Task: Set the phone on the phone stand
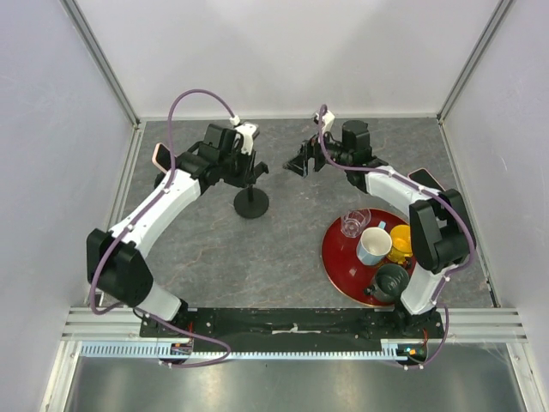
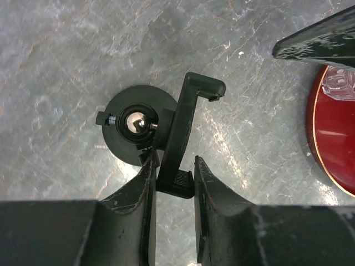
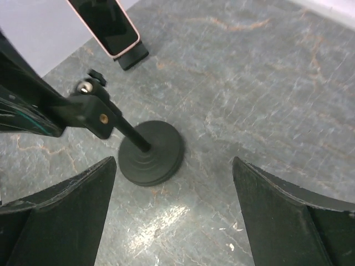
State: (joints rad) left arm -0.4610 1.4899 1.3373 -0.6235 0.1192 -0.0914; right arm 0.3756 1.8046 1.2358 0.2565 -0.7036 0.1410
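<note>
Left wrist view shows the left hand grasping the phone stand by its clamp; the right hand hangs released.

Left claw closed around the phone stand by its clamp arm; red tray at right edge.

Top external: far overhead, facing down. Left wrist: close, angled down on phone stand. Right wrist: oblique, from stand's 2 o'clock; all three share it.

the phone is cut off by the top edge.
</note>
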